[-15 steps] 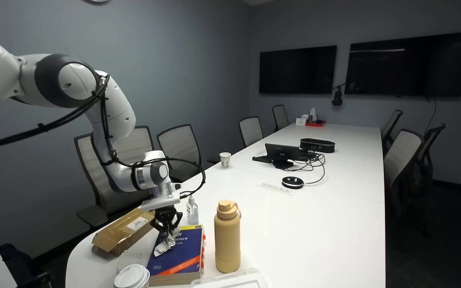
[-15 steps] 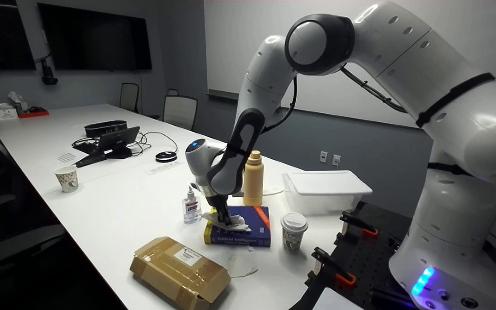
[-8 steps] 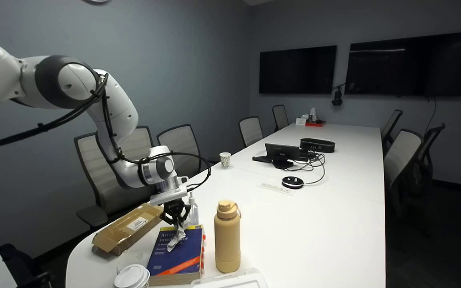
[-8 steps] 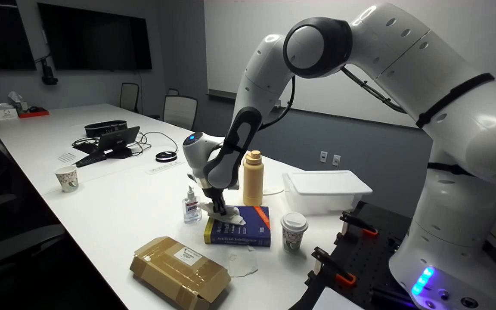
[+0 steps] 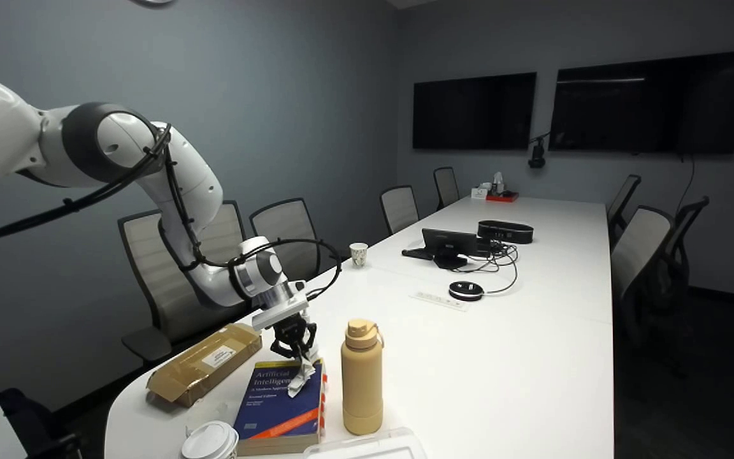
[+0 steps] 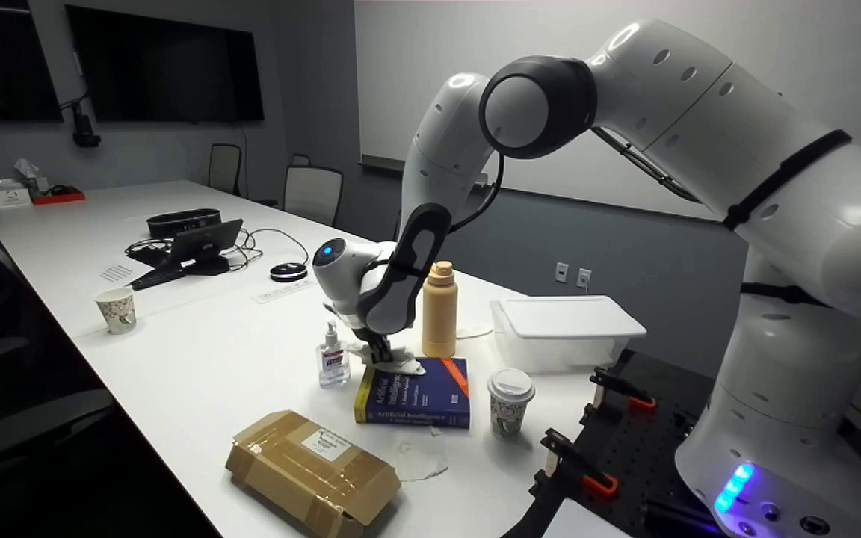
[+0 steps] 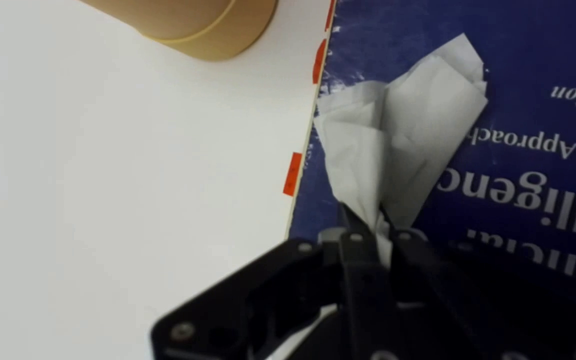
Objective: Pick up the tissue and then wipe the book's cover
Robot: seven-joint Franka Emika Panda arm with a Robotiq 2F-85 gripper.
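Now tissue [image 7: 403, 125] farther across book [image 5: 280, 408]

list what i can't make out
Part of book cover: wrist view, hidden beneath tissue.
Print on carton label: both exterior views, too small.
Inside of lidded cup: both exterior views, hidden by lid.
Bottom of robot base: in an exterior view, cut off by lower edge.

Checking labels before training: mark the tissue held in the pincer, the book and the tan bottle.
Tissue [image 7: 410, 125]: wrist view, on its folded loose end.
Book [image 5: 278, 411]: in an exterior view, on its blue front.
Tan bottle [image 5: 362, 382]: in an exterior view, mid-body.
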